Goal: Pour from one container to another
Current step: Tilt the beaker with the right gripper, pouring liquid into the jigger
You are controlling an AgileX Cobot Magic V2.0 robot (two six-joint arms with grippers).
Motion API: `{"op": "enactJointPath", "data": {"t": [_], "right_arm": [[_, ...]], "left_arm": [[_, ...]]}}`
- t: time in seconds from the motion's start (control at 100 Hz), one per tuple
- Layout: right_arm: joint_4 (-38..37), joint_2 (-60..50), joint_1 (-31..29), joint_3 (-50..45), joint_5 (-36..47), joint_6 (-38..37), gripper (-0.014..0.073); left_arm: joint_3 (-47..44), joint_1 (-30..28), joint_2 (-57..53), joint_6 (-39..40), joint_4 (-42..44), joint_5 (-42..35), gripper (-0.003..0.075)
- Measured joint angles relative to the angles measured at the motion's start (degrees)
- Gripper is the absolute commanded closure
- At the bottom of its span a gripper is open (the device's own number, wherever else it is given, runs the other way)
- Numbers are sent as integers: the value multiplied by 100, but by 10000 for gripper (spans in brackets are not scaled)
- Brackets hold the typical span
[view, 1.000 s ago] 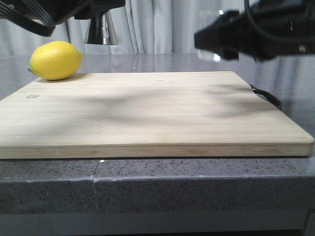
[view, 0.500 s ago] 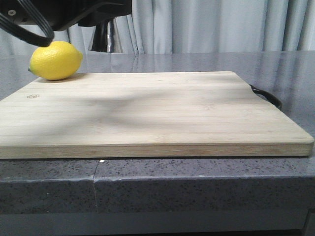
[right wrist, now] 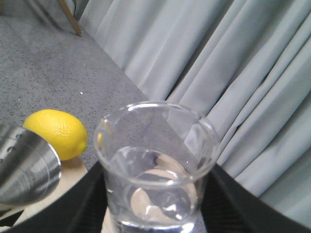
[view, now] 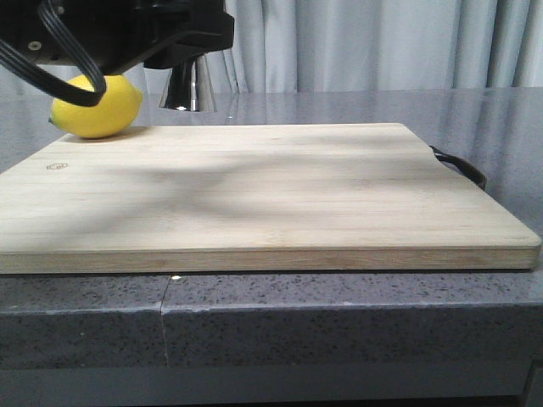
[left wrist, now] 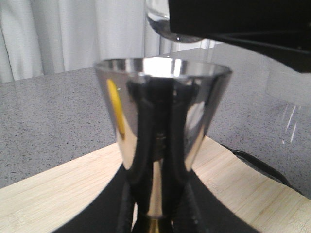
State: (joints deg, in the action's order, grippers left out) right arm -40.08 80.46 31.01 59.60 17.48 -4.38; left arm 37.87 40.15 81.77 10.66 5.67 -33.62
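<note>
My left gripper [left wrist: 155,218] clamps the steel jigger [left wrist: 162,126] upright above the board's [view: 271,195] far left, beside the lemon [view: 96,104], mouth up to receive, while my right gripper grasps the glass beaker [right wrist: 156,170] raised just beside it, ready to tip.

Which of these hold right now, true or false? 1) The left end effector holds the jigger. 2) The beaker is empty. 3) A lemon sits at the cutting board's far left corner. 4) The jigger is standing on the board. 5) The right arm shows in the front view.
1) True: the left end effector grips the jigger at its waist.
2) False: the beaker holds some clear liquid.
3) True: the lemon is at the cutting board's far left corner.
4) False: it is held above the board.
5) False: only the left arm shows there.
</note>
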Motion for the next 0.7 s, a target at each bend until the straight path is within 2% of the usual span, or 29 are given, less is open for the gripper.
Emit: {"op": "enactJointPath", "data": {"t": [0.7], "right_arm": [[-1553, 0, 13, 304, -127, 0, 316]], "left_arm": [[0, 0, 0, 20, 170, -35, 740]]}}
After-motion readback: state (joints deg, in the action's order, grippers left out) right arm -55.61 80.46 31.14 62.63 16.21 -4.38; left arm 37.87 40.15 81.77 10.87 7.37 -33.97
